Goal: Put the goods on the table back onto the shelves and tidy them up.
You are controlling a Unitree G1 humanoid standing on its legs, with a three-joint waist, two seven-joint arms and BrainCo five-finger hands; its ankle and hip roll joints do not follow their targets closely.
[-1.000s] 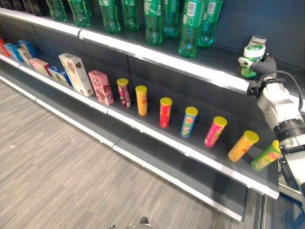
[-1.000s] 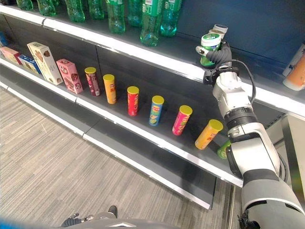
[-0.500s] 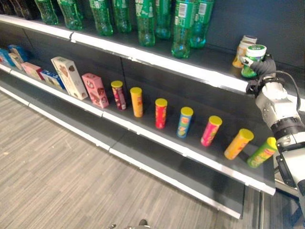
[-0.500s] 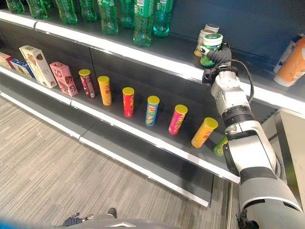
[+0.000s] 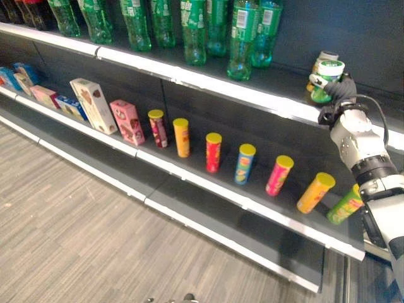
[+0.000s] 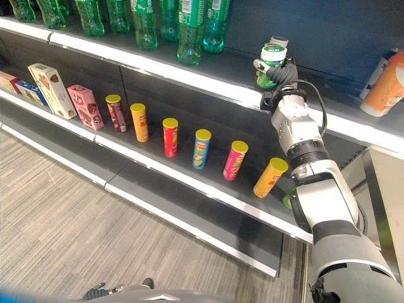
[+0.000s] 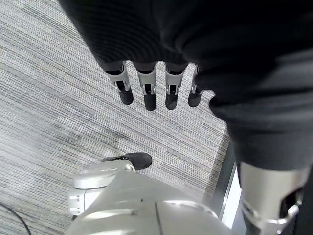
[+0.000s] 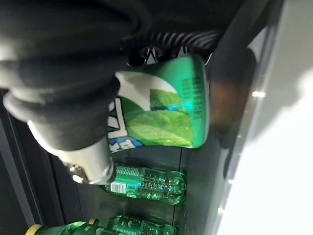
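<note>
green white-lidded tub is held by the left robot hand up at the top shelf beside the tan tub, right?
Not the left. The right robot hand grips the green white-lidded tub at the top shelf beside the tan tub, as the right eye view shows.

Green tub with a white lid point(image 6: 271, 63), up on the top shelf point(image 6: 208, 79)

Short and round, mint-leaf print on the wrap, standing upright near the shelf's front edge, right in front of another small lidded jar point(image 6: 278, 42). Wrapped in the right hand point(image 6: 281, 76), fingers curled round its side. Can't tell if sitting on the shelf or a hair above it. Well to the right of the row of green bottles point(image 6: 189, 28).
</note>
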